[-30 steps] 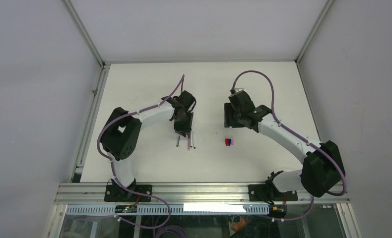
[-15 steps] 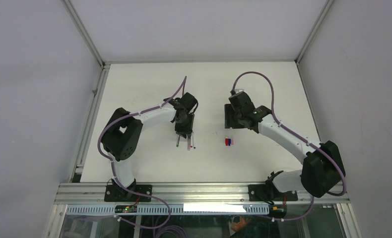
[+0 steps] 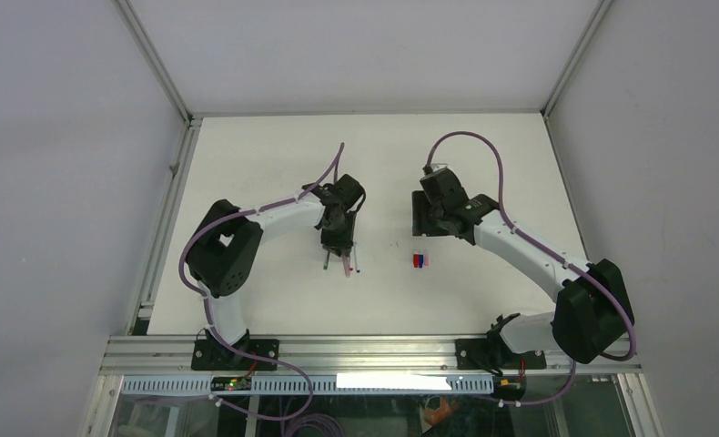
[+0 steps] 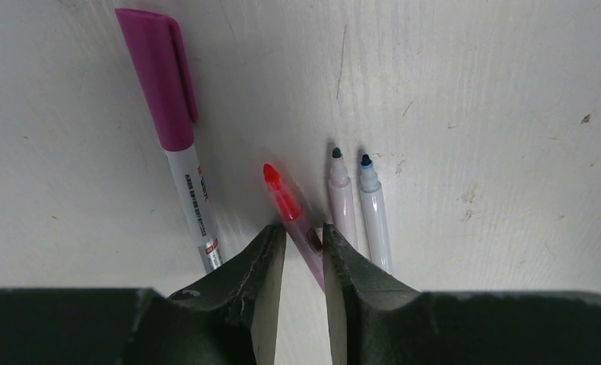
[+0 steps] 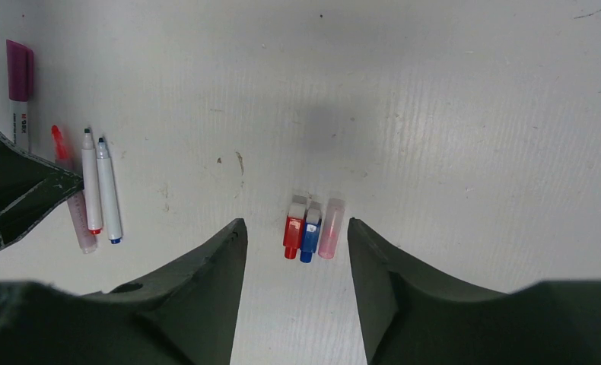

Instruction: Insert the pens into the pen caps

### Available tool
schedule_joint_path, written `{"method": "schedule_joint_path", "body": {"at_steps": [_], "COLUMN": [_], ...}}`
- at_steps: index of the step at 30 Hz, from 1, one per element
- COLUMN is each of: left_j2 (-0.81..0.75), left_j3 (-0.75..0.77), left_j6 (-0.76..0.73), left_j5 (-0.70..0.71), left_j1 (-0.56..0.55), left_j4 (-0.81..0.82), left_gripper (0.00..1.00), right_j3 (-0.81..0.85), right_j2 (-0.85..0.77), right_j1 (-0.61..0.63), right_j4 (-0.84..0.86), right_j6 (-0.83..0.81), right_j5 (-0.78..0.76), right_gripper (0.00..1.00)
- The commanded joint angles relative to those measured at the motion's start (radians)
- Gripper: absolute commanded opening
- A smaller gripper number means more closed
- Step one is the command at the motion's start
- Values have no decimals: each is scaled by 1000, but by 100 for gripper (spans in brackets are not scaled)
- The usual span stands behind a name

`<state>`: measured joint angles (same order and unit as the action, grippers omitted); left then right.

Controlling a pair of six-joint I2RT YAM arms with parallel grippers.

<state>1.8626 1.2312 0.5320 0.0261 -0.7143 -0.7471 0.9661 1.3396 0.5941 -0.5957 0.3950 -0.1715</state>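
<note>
Nearest the arm bases on the table [image 3: 274, 155], the three caps lie in a tight row, side by side and touching: red cap [image 5: 293, 232], blue cap [image 5: 309, 232], pink cap [image 5: 331, 228]. All three are empty, with no pen in any of them.

Well apart to their left, level with them, are the pens. The pink pen [image 4: 291, 209] has a bare red tip. The two white pens [image 4: 343, 209] lie just beside it, parallel, with dark tips uncapped. The capped magenta marker [image 4: 172, 114] is on the pink pen's other side; leave it alone, it looks done.

A bit farther back, your left gripper [image 4: 303, 228] is down over the pink pen. Its fingers [image 4: 271, 255] sit close either side of the barrel with only a narrow gap. You cannot tell from here whether they are actually squeezing it or just straddling it.

Farthest back, your right gripper [image 5: 297, 224] hangs above the caps with fingers spread wide, holding nothing.

The step in hand looks like the first pickup: left arm grasping the pink pen, no uncapped pen matched to a cap yet.

Next, you need a firm pinch before lifting. The barrel is slim and may roll or knock the white pens. Then the right side has to take the pink cap, open end towards the pen tip, and line the two up carefully.
</note>
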Motion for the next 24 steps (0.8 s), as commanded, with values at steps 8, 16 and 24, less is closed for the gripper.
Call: {"method": "schedule_joint_path", "body": {"at_steps": [8, 16, 24], "left_j2": [-23, -3, 1], "left_j3": [-56, -70, -86], "left_j6": [51, 67, 77], "left_j5": [8, 22, 41], "left_j1": [-38, -46, -47], "left_j4": [-32, -31, -32], "left_gripper": [28, 29, 17], "right_j3": [-7, -20, -59], "right_j2": [-36, -39, -41], "right_j1": [-4, -7, -46], "right_j4": [30, 21, -26], "right_j6": [10, 26, 73], "right_j5": [6, 2, 53], "right_gripper": [54, 55, 44]}}
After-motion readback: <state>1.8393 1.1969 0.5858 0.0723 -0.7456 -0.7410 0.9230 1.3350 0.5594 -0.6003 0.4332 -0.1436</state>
